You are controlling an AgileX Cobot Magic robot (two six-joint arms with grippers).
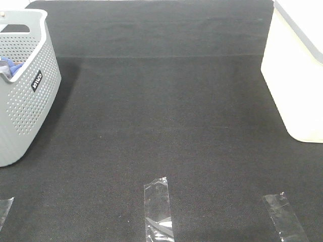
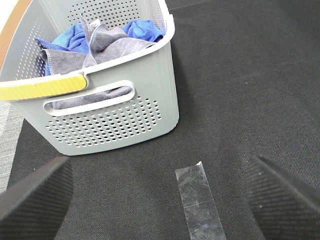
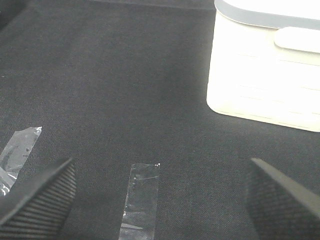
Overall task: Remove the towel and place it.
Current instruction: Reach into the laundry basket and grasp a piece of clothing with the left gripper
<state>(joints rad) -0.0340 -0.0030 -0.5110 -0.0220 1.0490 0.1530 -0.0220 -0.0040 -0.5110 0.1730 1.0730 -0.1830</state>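
Note:
In the left wrist view the grey-lavender towel (image 2: 107,44) lies crumpled inside the grey perforated basket (image 2: 125,125), tangled with a bright blue cloth (image 2: 75,35). More of its grey fabric shows through the basket's handle slot. My left gripper (image 2: 156,161) hangs open over the black mat, short of the basket and touching nothing. My right gripper (image 3: 162,162) is open too, over bare mat near the white bin (image 3: 265,75). The high view shows the basket (image 1: 25,101) at the far left with a bit of blue cloth (image 1: 10,65); neither gripper appears there.
A white bin (image 1: 298,75) stands at the right edge of the black mat (image 1: 161,116). Clear tape strips (image 1: 158,209) (image 1: 284,217) lie near the front edge. A yellow handle (image 2: 45,87) crosses the basket's near rim.

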